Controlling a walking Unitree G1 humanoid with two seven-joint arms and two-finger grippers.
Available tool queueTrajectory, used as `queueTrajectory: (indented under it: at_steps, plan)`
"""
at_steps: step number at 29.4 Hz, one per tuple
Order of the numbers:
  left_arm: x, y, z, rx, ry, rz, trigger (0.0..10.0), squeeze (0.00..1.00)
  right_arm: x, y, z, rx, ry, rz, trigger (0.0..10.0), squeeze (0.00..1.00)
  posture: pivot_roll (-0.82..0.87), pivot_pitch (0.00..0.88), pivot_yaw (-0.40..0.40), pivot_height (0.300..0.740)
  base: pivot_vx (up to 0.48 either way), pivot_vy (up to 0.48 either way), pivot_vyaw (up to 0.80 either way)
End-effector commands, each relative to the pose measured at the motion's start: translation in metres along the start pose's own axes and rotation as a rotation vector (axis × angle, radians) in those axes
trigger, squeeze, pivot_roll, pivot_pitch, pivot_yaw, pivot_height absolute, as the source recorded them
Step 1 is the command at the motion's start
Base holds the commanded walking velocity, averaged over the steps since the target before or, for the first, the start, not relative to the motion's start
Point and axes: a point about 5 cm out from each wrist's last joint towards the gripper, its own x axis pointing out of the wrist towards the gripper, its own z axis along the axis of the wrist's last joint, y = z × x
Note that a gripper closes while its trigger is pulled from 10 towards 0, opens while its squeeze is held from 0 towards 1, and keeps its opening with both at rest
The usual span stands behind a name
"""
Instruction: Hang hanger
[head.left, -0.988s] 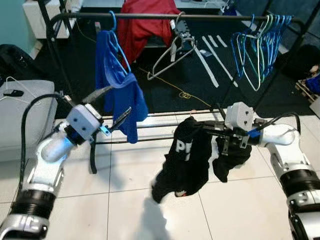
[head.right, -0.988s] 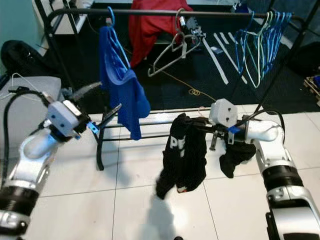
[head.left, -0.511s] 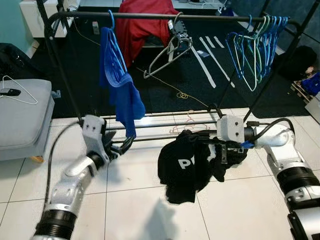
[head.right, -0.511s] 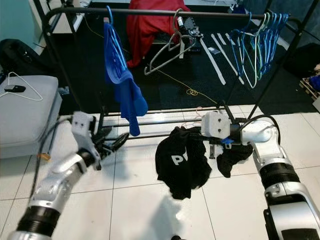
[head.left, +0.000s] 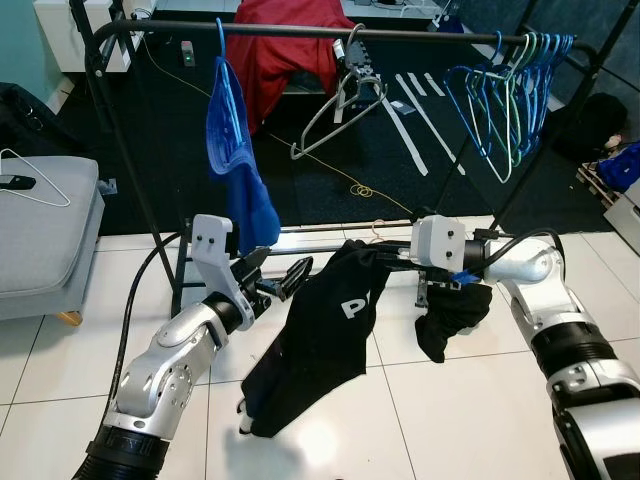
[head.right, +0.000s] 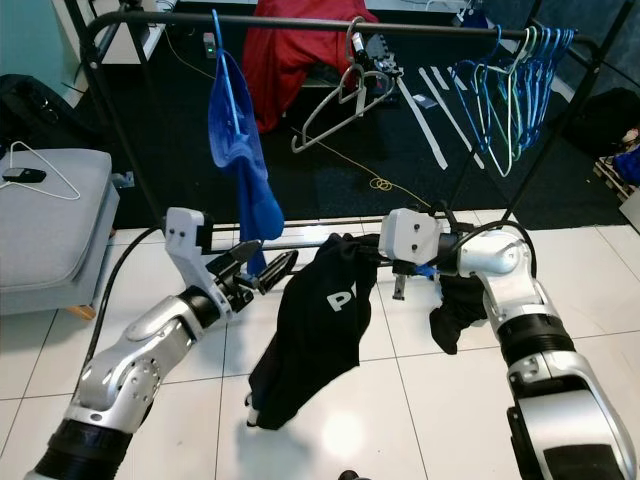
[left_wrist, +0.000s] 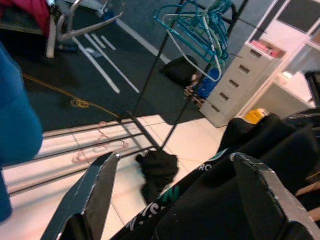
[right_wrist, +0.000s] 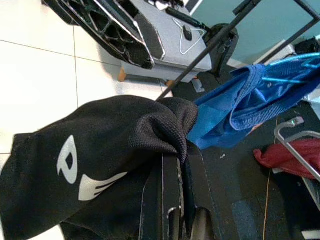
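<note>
I see a black clothes rack (head.left: 330, 32) spanning the far side, its top rail over dark carpet and its lower bars along the edge of the white tiled floor (head.left: 470, 400). At my left sits a grey cushioned seat (head.left: 40, 225) with a thin white wire hanger (head.left: 35, 180) lying on it. On the rail hang a blue garment (head.left: 238, 160) on a blue hanger, a bare grey hanger (head.left: 335, 110) tilted beside it, and a bunch of blue and green hangers (head.left: 510, 95) toward the right end. A black shirt (head.left: 320, 340) with white lettering droops between my arms, low in front of the rack. My right gripper (head.left: 385, 258) is clamped on the shirt's upper edge, fabric bunched over its fingers. My left gripper (head.left: 285, 278) has its fingers spread apart just beside the shirt's left side, holding nothing.
</note>
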Motion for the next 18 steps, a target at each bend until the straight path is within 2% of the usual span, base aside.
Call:
queueTrajectory:
  at_steps: [1,3,4,5,6,7,9,13,18]
  plan:
    - [0.0,-0.004,0.004,0.044,-0.011,-0.031,10.0,1.0,0.001,0.0,0.0,-0.015,0.007,0.01,0.0,0.0,-0.11,0.235,-0.092,0.74,0.0,0.0,0.0]
    - [0.002,-0.013,0.018,0.262,-0.012,-0.088,10.0,1.0,0.005,-0.001,-0.001,-0.027,0.028,0.029,0.0,0.0,-0.1,0.243,-0.116,0.74,0.0,0.0,0.0]
    - [0.002,-0.013,0.018,0.262,-0.012,-0.088,10.0,1.0,0.005,-0.001,-0.001,-0.027,0.028,0.029,0.0,0.0,-0.1,0.243,-0.116,0.74,0.0,0.0,0.0]
    - [0.001,-0.02,0.022,0.327,-0.008,-0.141,10.0,0.95,0.007,-0.001,-0.001,-0.032,0.035,0.033,0.0,0.0,-0.1,0.244,-0.118,0.74,0.0,0.0,0.0]
    - [-0.001,-0.028,0.023,0.336,0.013,-0.189,10.0,0.0,0.009,0.0,-0.001,-0.042,0.039,0.029,0.0,0.0,-0.1,0.247,-0.118,0.74,0.0,0.0,0.0]
    - [-0.001,-0.028,0.023,0.336,0.013,-0.189,10.0,0.0,0.009,0.0,-0.001,-0.042,0.039,0.029,0.0,0.0,-0.1,0.247,-0.118,0.74,0.0,0.0,0.0]
    - [-0.006,-0.039,0.017,0.261,0.06,-0.244,10.0,0.0,0.011,-0.003,0.001,-0.074,0.046,0.009,0.0,0.0,-0.1,0.246,-0.111,0.74,0.0,0.0,0.0]
    - [-0.007,-0.046,0.016,0.203,0.071,-0.251,10.0,0.0,0.012,-0.006,0.003,-0.108,0.052,-0.012,0.0,0.0,-0.1,0.241,-0.101,0.74,0.0,0.0,0.0]
    - [-0.006,-0.047,0.015,0.2,0.078,-0.248,10.0,0.0,0.013,-0.008,0.005,-0.121,0.049,-0.023,0.0,0.0,-0.1,0.235,-0.095,0.74,0.0,0.0,0.0]
